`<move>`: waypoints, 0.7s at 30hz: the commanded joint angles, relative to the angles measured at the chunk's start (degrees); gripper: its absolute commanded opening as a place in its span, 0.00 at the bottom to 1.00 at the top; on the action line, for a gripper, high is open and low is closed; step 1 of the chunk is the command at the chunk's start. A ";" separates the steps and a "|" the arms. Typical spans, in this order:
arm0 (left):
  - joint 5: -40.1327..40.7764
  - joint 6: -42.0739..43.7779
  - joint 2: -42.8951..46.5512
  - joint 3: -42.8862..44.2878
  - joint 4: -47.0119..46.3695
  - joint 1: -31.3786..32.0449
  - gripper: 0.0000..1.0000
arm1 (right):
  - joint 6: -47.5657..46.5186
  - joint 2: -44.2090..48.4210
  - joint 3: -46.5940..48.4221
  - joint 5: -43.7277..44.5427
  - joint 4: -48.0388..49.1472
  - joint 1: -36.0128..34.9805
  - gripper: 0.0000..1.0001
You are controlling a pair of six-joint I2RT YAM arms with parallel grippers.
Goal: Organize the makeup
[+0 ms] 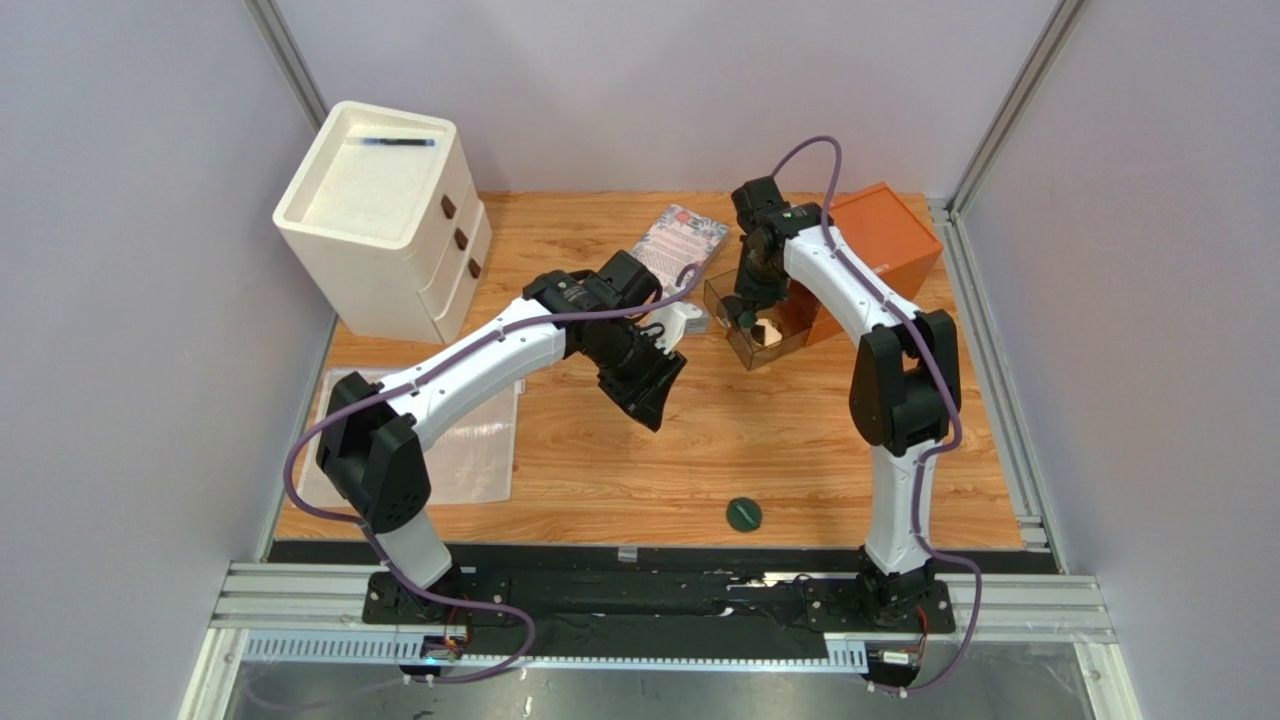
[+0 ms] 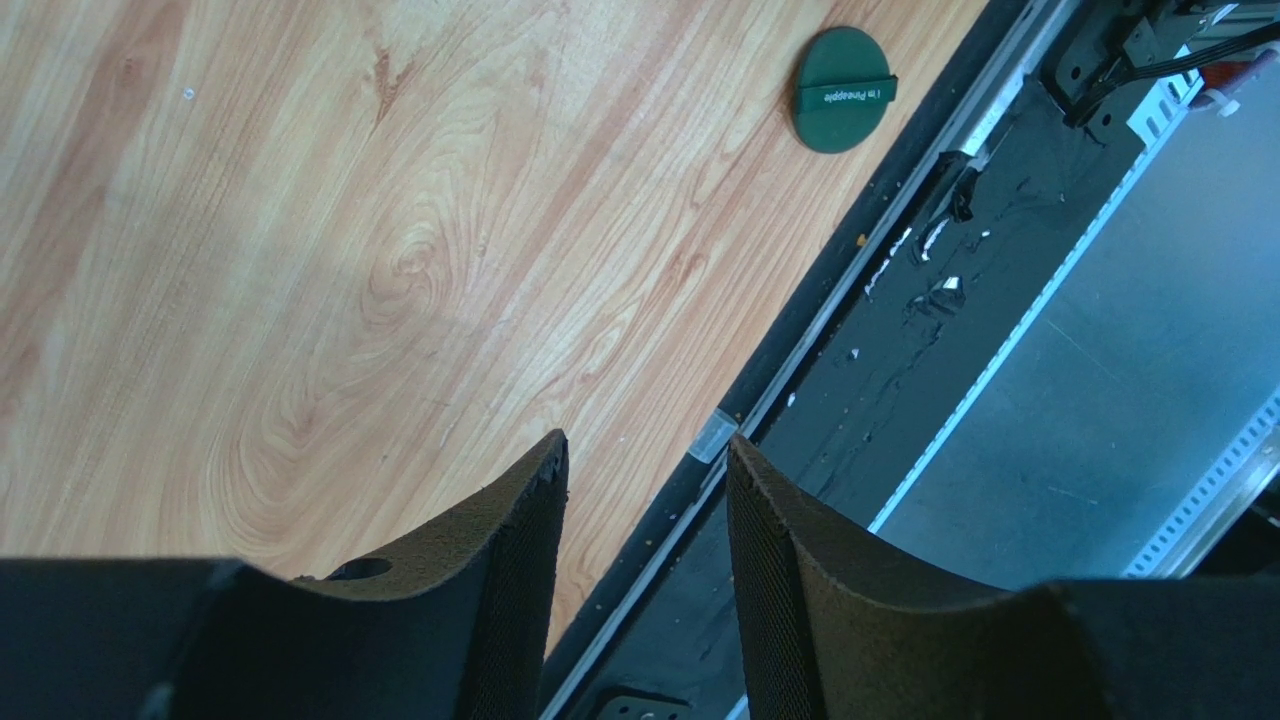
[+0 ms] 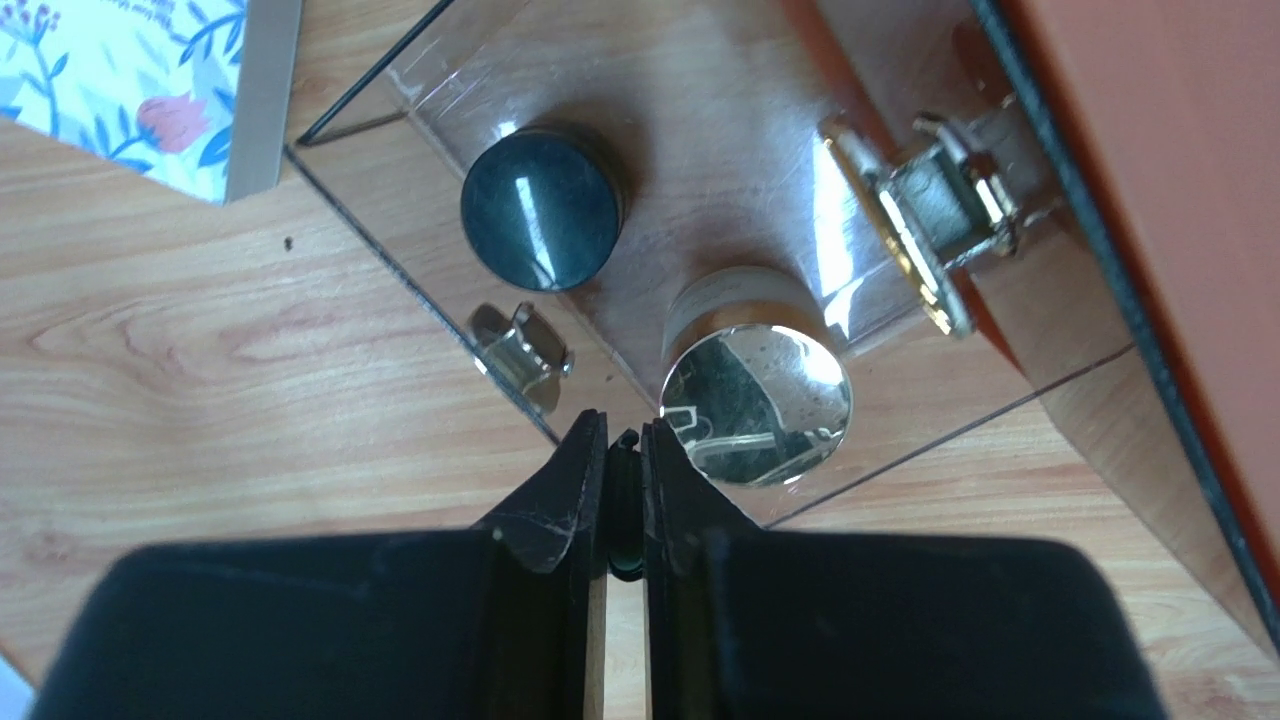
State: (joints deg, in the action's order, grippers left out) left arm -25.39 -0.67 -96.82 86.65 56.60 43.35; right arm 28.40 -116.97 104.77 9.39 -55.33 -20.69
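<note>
Inside clear box [image 3: 721, 135]: dark jar [image 3: 541, 207], mirrored compact [image 3: 756, 405]; right gripper [image 3: 624, 428] pinches thin green disc [image 3: 624, 528] above; left gripper [image 2: 646, 450] fingers spread.

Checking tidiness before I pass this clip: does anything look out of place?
One green disc lies alone by the near edge of the table, far from the clear box holding the jar and compact. The right gripper seems to pinch a thin disc over that box.

In the right wrist view, a thin dark-green thing [image 3: 622, 528] caught between the fingers of the right gripper [image 3: 625, 435] is nearly all hidden, the floral booklet [image 3: 135, 75] is cut off at the upper left, and the orange box [image 3: 1187, 180] at the right edge.
</note>
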 commanded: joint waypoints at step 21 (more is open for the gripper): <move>0.25 1.90 -0.04 2.29 0.53 -1.08 0.49 | -5.19 10.78 -4.82 -2.96 1.63 -0.66 0.88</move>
State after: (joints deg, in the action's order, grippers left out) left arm -24.95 0.03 -96.90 86.76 57.23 42.65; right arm 26.44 -115.31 104.20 9.85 -55.37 -19.81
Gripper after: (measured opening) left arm 0.494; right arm 0.883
